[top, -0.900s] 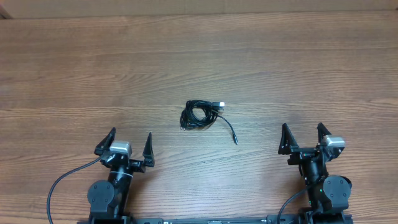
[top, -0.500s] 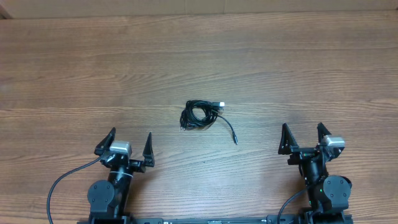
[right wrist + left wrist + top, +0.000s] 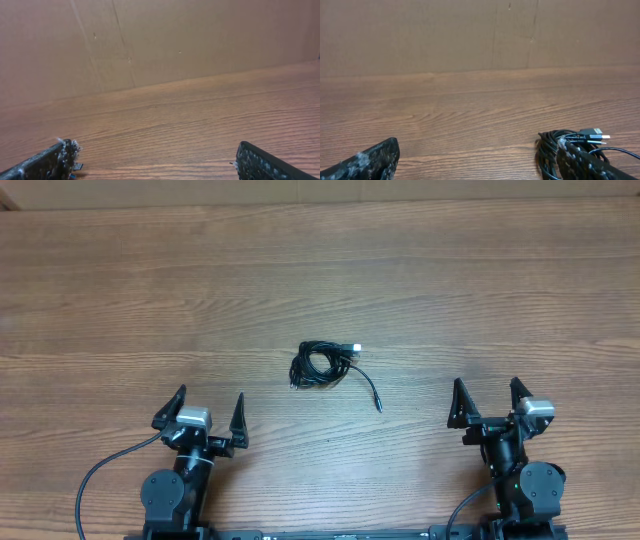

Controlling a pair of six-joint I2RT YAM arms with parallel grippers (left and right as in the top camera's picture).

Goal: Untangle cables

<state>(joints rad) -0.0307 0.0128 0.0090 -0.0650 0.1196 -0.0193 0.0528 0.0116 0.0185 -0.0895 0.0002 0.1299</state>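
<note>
Where the tabletop point(image 3: 120, 300) meets its near edge, the left fingers point(image 3: 238, 412) sit at about eight o'clock and the right fingers point(image 3: 456, 402) at about four. Both pairs are spread wide and hold nothing. Farther in, near the centre, the cables point(image 3: 320, 367) lie in a small coiled bundle, well apart from both arms. A silvery plug point(image 3: 352, 344) sits at the bundle's two o'clock, and a loose end point(image 3: 377, 403) trails toward five. Beyond, the wood grain runs to a cardboard wall point(image 3: 470, 35).

We find bare bench point(image 3: 450, 280) all round the cables point(image 3: 322, 367) at its middle. The left gripper point(image 3: 211, 392) and right gripper point(image 3: 486, 381) sit by the near edge, and a cardboard wall point(image 3: 470, 35) runs along the far edge.
</note>
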